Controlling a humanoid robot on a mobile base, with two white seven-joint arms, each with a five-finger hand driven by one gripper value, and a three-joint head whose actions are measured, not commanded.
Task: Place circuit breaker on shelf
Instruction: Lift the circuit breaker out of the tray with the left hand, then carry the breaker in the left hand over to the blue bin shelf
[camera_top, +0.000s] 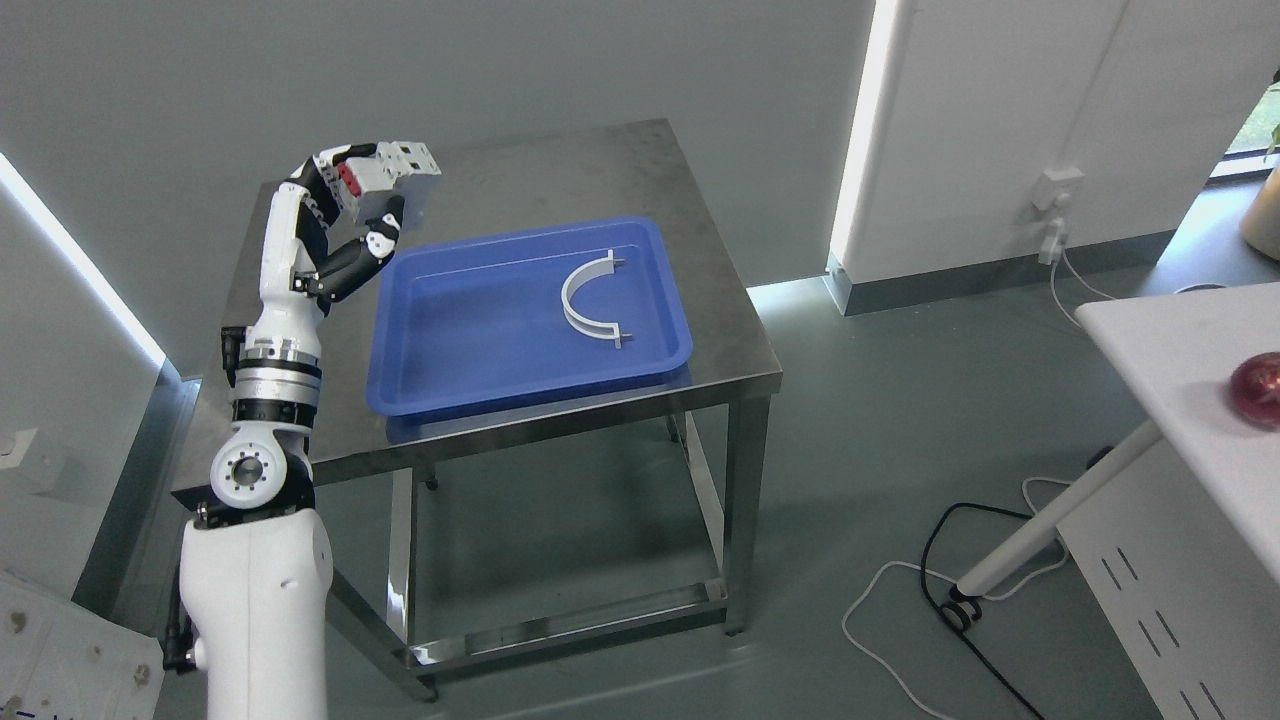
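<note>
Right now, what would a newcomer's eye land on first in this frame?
Probably the left hand, raised at the picture's upper left above the steel table's left side, fingers wrapped around a white circuit breaker with a red part. Next comes the bright blue tray in the middle of the table, holding only a white curved bracket on its right side. A dark red ball sits on the white table at the right edge.

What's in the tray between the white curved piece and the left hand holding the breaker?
Nothing: in the head view the blue tray is bare from the curved piece toward the left hand gripping the breaker.
</note>
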